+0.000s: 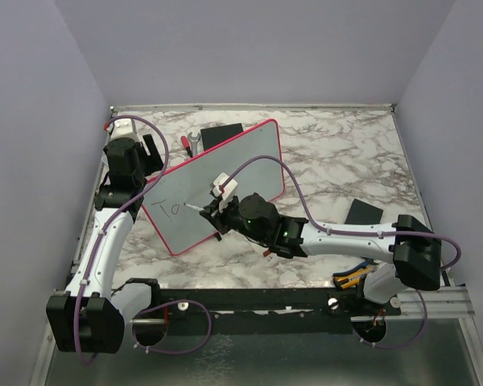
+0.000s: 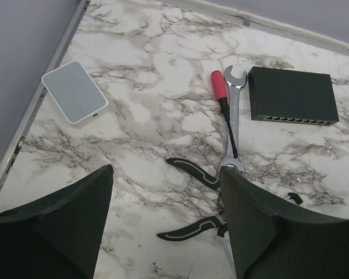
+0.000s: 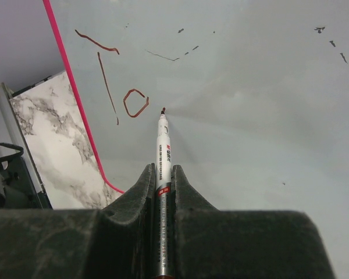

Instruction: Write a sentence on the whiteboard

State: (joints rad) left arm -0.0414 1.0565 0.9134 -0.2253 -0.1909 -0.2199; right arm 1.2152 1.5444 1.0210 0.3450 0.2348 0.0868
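Top external: the whiteboard (image 1: 217, 181) stands at a slant on the marble table (image 1: 338, 161), left of centre, with the right gripper (image 1: 212, 211) in front of it beside the lettering (image 1: 171, 209).

Left wrist: the left gripper (image 2: 166, 192) hangs with its jaws wide apart and nothing between them, above pliers (image 2: 192, 174), a wrench (image 2: 234, 116) and a red-handled screwdriver (image 2: 221, 93).

Right wrist: the right gripper's jaws are clamped on a marker (image 3: 163, 151), its tip touching the board just right of a reddish "To".
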